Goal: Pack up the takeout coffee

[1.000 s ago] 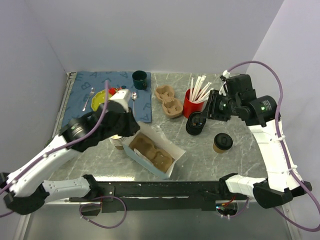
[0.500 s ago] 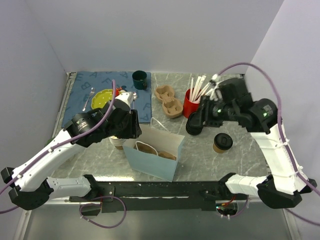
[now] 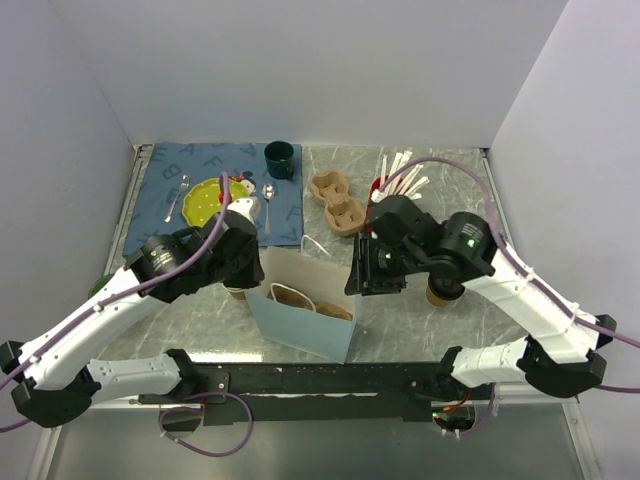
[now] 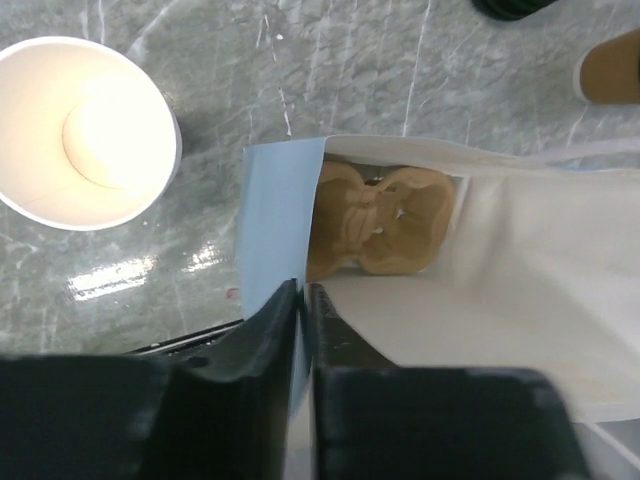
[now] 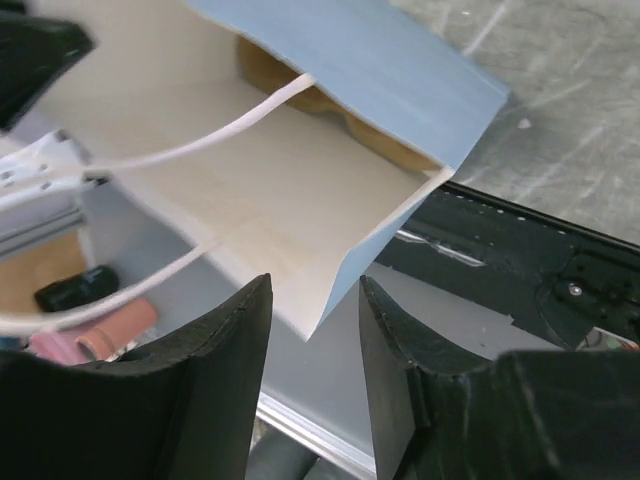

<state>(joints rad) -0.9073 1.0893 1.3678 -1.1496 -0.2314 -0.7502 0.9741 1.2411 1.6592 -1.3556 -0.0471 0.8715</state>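
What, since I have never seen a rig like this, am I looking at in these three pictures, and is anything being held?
These are two robot arms bolted to a table's near edge, each ending in a two-finger gripper. The wide picture comes from a fixed camera above and behind them; the other two come from cameras on the wrists. The left gripper pinches the wall of a blue paper bag, which has a cardboard cup carrier inside. The right gripper is open, its fingers either side of the bag's corner. On the table are a lidless paper cup, a green mug, a second carrier and the takeout coffee, partly hidden under the right arm.
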